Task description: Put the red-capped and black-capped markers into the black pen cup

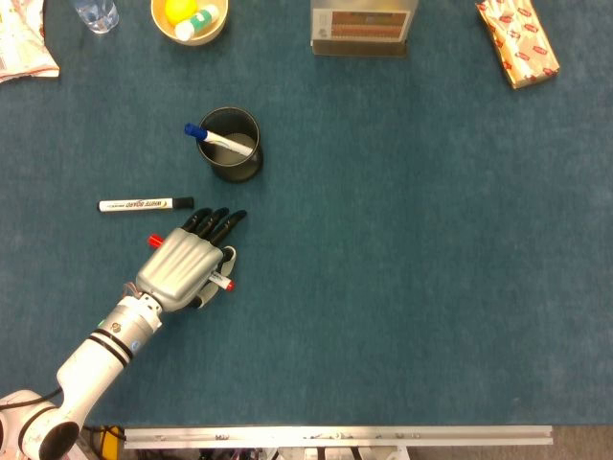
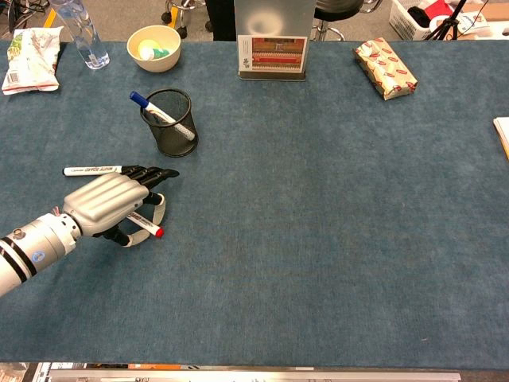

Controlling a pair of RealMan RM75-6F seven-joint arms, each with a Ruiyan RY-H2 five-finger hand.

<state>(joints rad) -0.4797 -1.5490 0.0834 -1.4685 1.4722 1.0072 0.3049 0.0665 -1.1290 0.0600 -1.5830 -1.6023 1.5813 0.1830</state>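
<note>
Blue felt-like tabletop (image 1: 402, 287) all over, seen from the head and chest cameras. Silver left hand (image 1: 184, 266) down low on the left side, palm down, dark fingers (image 1: 218, 222) stretched toward the cup. Wrapped around the red-capped marker (image 2: 149, 227), thumb tucked under it, red tail end poking out on the thumb side and the barrel mostly hidden beneath the palm. Hard to tell whether the marker is lifted off the cloth or just pressed against it. Red cap also peeking out on the far side of the hand in the head view.

Black-capped marker (image 1: 146, 204) lying flat just beyond the fingertips, white barrel with print on it, cap end pointing toward the hand side, near but apart from the fingers in the head view. Black pen cup (image 1: 231, 144) standing upright further up, mesh walls visible in the chest view, with a blue-capped marker (image 2: 159, 113) already leaning inside, cap sticking out over the rim.

Along the far edge: yellowish bowl (image 2: 153, 46) with a yellow thing and a green-and-white thing in it, clear water bottle (image 2: 79, 32) beside it, crinkly snack bag (image 2: 30, 58) at the corner, upright sign holder (image 2: 271, 49) in the middle, patterned wrapped packet (image 2: 386, 68) off to the right. Right hand nowhere in either view.
</note>
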